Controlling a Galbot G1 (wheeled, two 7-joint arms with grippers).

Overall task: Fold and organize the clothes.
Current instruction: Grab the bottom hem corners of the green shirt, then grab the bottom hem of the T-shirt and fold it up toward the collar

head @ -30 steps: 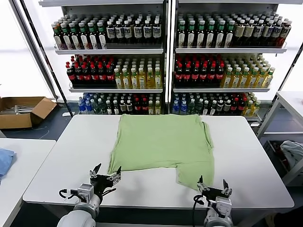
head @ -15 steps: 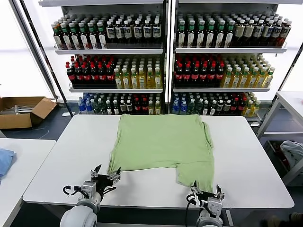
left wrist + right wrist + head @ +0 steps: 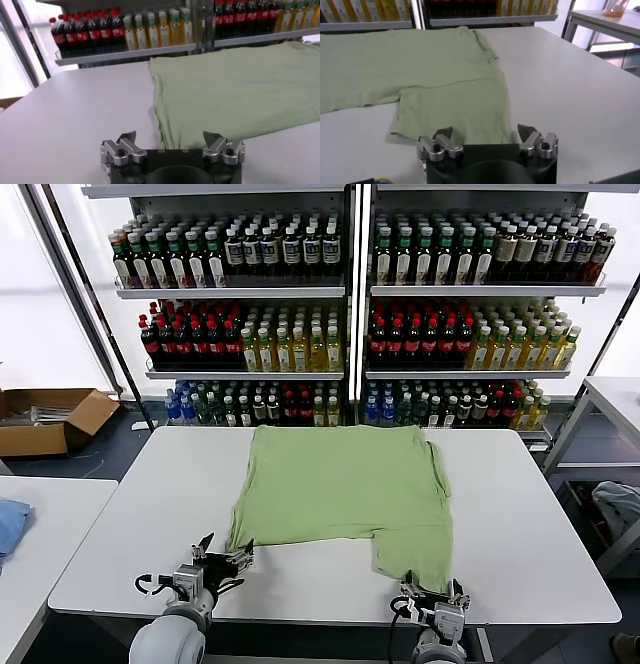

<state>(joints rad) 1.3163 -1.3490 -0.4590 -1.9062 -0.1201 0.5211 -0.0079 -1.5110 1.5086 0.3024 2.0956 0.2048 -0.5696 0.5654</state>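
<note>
The shirt [image 3: 345,499] lies back-up across the middle of the table [image 3: 530,514], its top toward the right. It is partly folded: one half lies over the other, leaving a straight near edge, while a flap on the right still reaches toward the near edge.

The right gripper [image 3: 434,598] sits at the near edge, right of centre, right at the end of that flap. Its jaws are wide apart and hold nothing. Over the last second it has dropped lower.

The left gripper [image 3: 222,556] hovers near the near edge, left of centre, just beside the shirt's near-left corner. It is also open and empty, and has barely shifted.

Judgement: neither gripper has hold of the fabric, but both are likely moving into place to grasp it. The right flap remains unfolded; the task is roughly at its midpoint.
</note>
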